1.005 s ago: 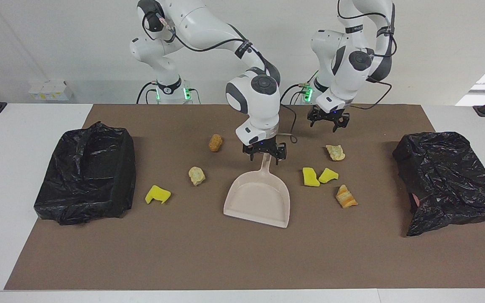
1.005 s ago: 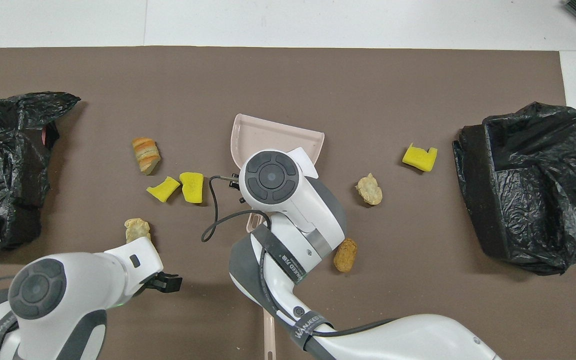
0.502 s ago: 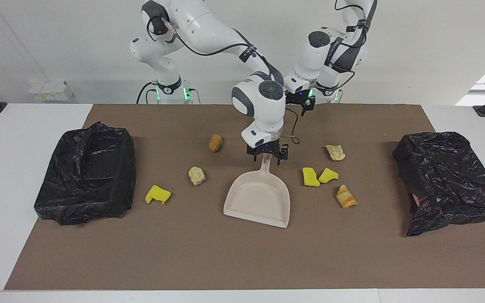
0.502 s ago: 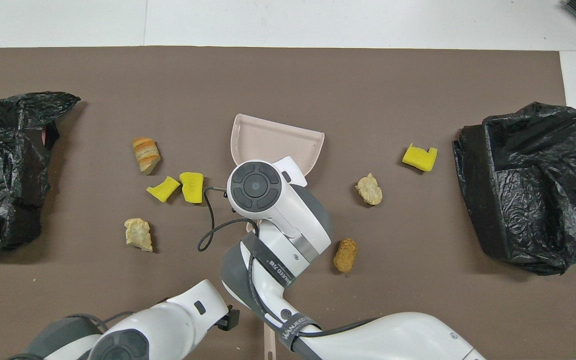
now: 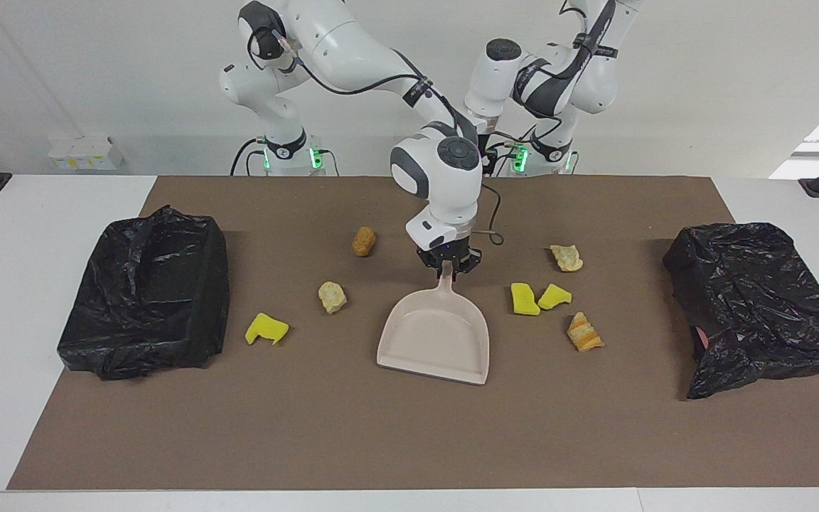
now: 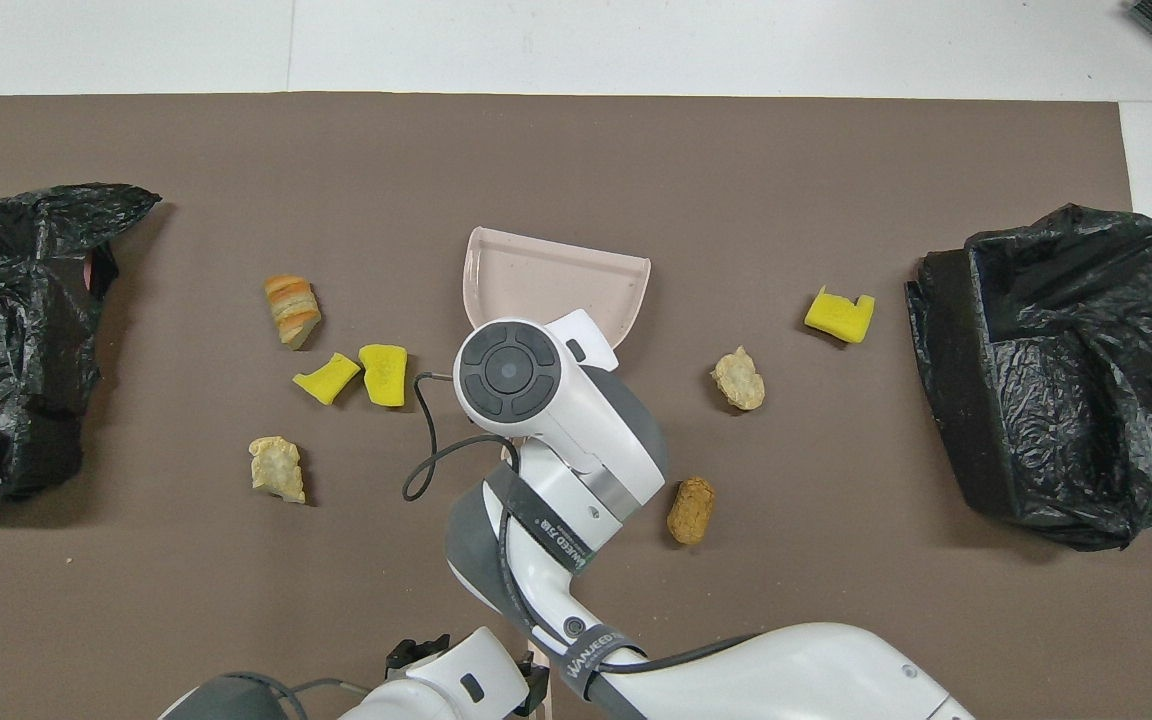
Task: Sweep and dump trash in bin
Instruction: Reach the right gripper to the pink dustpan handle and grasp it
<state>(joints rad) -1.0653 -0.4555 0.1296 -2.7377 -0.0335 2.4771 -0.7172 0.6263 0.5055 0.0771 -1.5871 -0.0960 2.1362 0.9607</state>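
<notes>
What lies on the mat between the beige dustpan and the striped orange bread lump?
Two yellow sponge chunks, side by side, clearest in the facing view.

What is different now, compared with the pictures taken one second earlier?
The right claw closed on the handle of the beige plastic dustpan, where it had stood open around it. The left arm drew back toward the robots; its claw, which had hovered near a tan bread-like scrap, is now at the mat's edge by the robot bases. The dustpan, the seven scraps and both black bag-lined bins stayed in place.

Dustpan (image 5: 435, 334) mid-mat (image 5: 352, 434), scraps (image 5: 333, 296) on both sides, bins (image 5: 146, 291) at either end.
</notes>
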